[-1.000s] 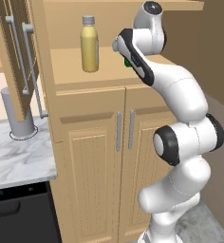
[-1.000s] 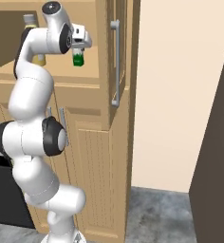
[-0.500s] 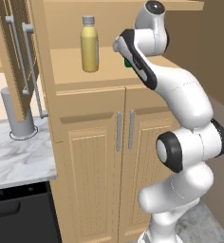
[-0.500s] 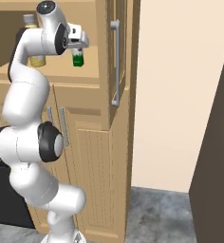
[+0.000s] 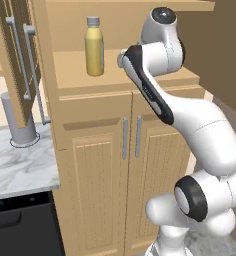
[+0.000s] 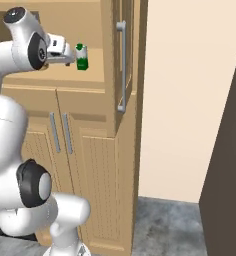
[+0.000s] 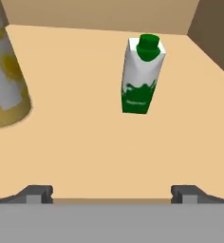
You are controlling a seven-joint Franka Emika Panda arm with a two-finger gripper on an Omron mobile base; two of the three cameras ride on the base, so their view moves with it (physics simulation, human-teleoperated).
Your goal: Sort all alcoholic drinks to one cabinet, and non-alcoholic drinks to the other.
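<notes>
Two non-alcoholic drinks stand on the open shelf (image 7: pixel 85 147) of the tall pantry unit (image 5: pixel 95 165), the other cabinet. The green-and-white carton (image 7: pixel 141 76) stands upright and free, a little beyond my fingertips (image 7: pixel 38 193). My gripper (image 7: pixel 111 194) is open with nothing between its fingers. In the right base view the gripper (image 6: pixel 69 55) sits just left of the carton (image 6: pixel 81 56), apart from it. The yellow bottle (image 5: pixel 94 46) stands further left on the same shelf, also seen as the yellow bottle (image 7: pixel 7 80) at the hand view's left edge. The alcoholic drinks and the one cabinet are out of view.
The pantry's upper doors hang open: one door (image 5: pixel 17 60) at the left, one door (image 6: pixel 122 60) at the right, each with a bar handle. Closed lower double doors (image 5: pixel 130 145) are below. A grey cylinder (image 5: pixel 19 122) stands on the marble counter (image 5: pixel 20 165) at the left.
The gripper has drawn back from the carton, which stays upright on the shelf. The arm's elbow has swung outward. The jaws stay wide.
</notes>
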